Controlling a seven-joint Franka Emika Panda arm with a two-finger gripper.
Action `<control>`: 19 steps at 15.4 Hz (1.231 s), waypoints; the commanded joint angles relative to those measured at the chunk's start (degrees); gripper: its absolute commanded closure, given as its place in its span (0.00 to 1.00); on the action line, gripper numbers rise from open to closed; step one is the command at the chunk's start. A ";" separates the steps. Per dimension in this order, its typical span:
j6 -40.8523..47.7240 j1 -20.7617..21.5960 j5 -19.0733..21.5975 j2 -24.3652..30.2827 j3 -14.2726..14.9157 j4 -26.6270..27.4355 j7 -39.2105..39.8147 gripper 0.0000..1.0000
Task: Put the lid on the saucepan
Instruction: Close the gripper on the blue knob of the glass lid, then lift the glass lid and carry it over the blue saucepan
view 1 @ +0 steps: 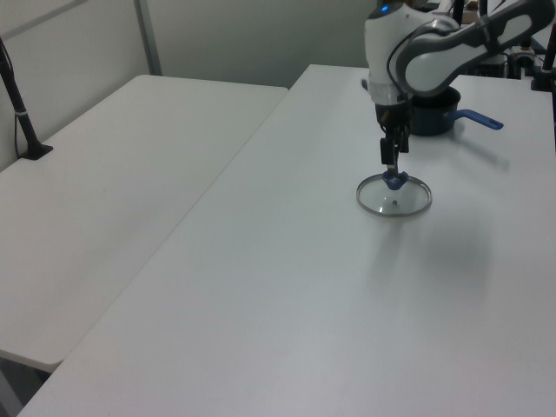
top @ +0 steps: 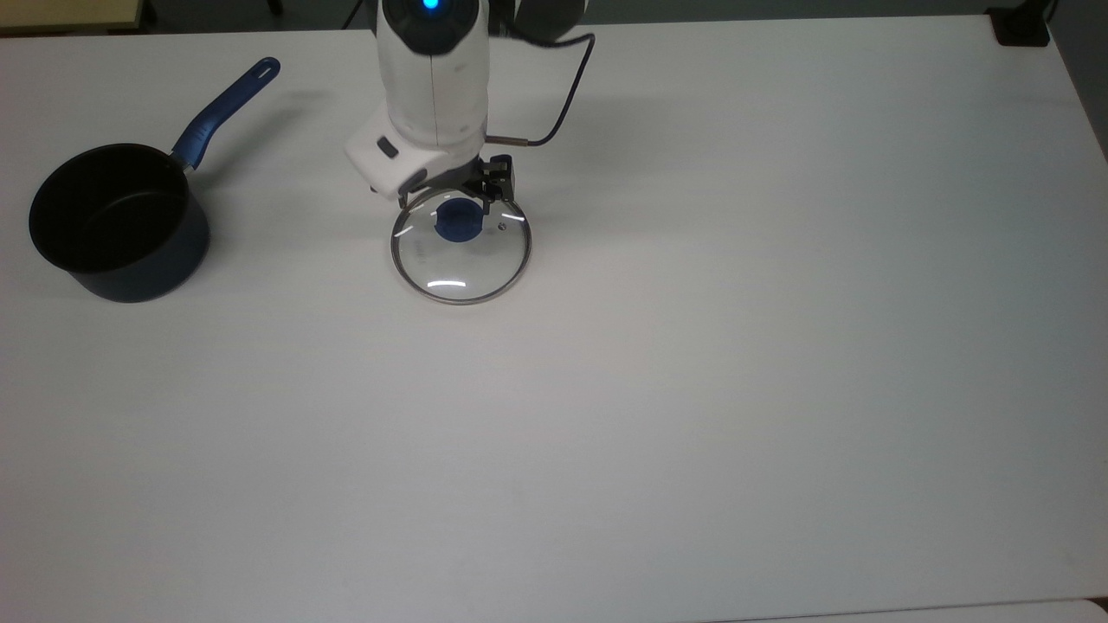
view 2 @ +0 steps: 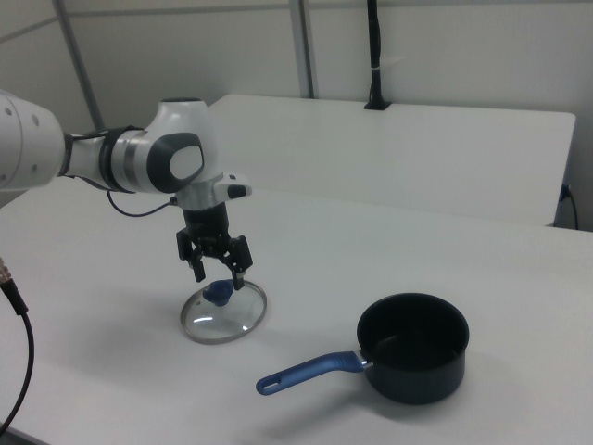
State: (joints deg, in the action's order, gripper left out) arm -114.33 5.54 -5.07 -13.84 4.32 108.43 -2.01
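The lid [top: 460, 260] is a clear glass disc with a metal rim, lying flat on the white table [top: 692, 389]; its blue knob [top: 457, 221] points up. My gripper [top: 450, 203] hangs open just above the knob, one finger to each side. In the right view the gripper [view 2: 218, 275] is a little above the knob [view 2: 220, 293], not touching it. In the left view the gripper [view 1: 393, 165] stands over the lid [view 1: 393, 198]. The dark navy saucepan [top: 117, 221] sits empty at the top view's far left, its blue handle [top: 227, 108] pointing up and right.
A black cable [top: 563, 104] trails from the arm's wrist. In the top view a black object [top: 1021, 26] sits at the table's top right corner. A second white table [view 1: 113, 200] adjoins in the left view, with a black post [view 1: 17, 95] on it.
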 commanded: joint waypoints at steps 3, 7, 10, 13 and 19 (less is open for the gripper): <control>-4.49 0.26 -0.03 -0.57 -0.10 2.84 4.74 0.07; -5.20 0.17 1.29 -0.92 -0.80 2.84 4.74 0.17; -5.64 0.08 1.56 -1.19 -1.59 2.84 4.65 0.25; -6.35 0.17 1.82 -1.27 -1.59 2.84 4.39 0.34; -4.25 -0.71 2.08 0.83 -1.51 1.88 4.56 0.69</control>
State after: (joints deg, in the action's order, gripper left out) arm -118.77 5.47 -4.44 -15.63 2.74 109.93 1.74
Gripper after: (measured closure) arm 0.383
